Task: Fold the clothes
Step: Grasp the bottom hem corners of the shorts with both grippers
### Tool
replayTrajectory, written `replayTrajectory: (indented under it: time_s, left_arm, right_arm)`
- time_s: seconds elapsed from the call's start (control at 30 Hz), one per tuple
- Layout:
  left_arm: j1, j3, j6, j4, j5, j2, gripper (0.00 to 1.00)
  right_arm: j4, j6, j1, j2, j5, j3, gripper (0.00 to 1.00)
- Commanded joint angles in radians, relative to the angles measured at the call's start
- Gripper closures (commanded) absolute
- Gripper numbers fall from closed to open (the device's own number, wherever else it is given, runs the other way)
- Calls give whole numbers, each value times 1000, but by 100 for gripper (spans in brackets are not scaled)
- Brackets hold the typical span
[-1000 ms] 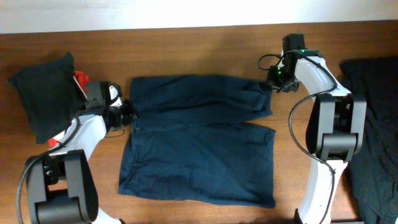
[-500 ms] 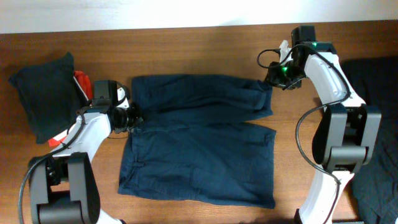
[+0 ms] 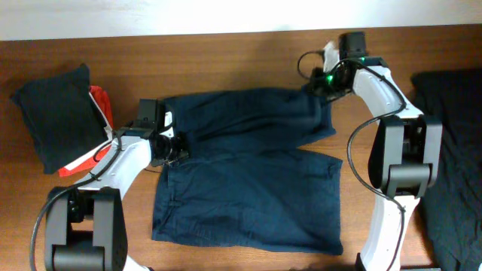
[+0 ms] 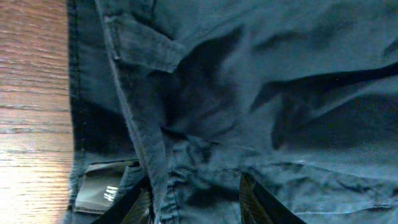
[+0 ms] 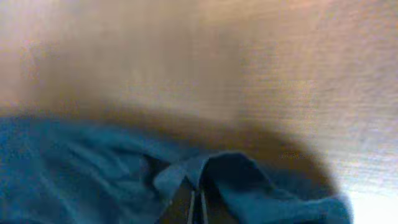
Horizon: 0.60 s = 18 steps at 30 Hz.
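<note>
Bench (image 3: 248, 53) carries the navy shorts (image 3: 248, 181), spread flat mid-bench. Left tool (image 3: 177, 147) is part open at the waistband edge; right tool (image 3: 315, 85) is closed on the far leg hem, apparently to draw that half over. Black folded cloth (image 3: 53, 113) lies left of the shorts.

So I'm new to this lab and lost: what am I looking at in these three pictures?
Two robot arms at a wooden table, folding navy shorts. One picture is taken from above; the other two come from cameras on each wrist. The left claw is part open at the waistband near the label. The right claw is shut on the shorts' far corner, lifting a fold of cloth. Beside them lie a black folded cloth, a red-and-white cloth, and more dark cloth at right.
</note>
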State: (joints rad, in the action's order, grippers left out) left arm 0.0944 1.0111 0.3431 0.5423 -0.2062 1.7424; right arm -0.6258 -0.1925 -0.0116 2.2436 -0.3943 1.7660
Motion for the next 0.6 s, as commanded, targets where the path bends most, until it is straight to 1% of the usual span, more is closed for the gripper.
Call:
replayTrajectory:
  time_s: [0.0, 0.03, 0.07, 0.1, 0.13, 0.17, 0.27, 0.37, 0.4, 0.47, 0.5, 0.57]
  left_arm:
    - [3, -14, -8, 9, 29, -2, 58]
    - [3, -14, -8, 9, 32, -2, 58]
    - [3, -14, -8, 8, 32, -2, 57]
    - [3, -14, -8, 7, 32, -2, 58]
    - [3, -14, -8, 5, 36, -2, 52]
    - [3, -14, -8, 0, 42, -2, 50]
    - [3, -14, -8, -18, 47, -2, 49]
    - [3, -14, -8, -33, 47, -2, 49]
    - [3, -14, -8, -37, 47, -2, 49]
    - [3, -14, -8, -46, 46, -2, 49]
    - [3, -14, -8, -47, 46, -2, 49]
    - [3, -14, -8, -46, 46, -2, 49]
  right_arm:
    - [158, -218, -55, -5, 6, 54, 92]
    - [209, -217, -60, -5, 1, 54, 78]
    - [230, -216, -62, -5, 3, 54, 71]
    - [227, -215, -66, -5, 5, 54, 54]
    - [196, -204, -69, -5, 5, 54, 27]
    - [163, -191, -74, -6, 4, 54, 16]
    - [26, -130, -95, -21, 2, 54, 14]
    - [-183, -82, -123, -69, 1, 54, 15]
    - [-277, -51, -129, -84, 2, 54, 16]
    - [-458, 34, -127, -90, 2, 54, 27]
    - [-528, 66, -125, -89, 6, 49, 30]
    - [-615, 113, -119, -89, 6, 21, 32]
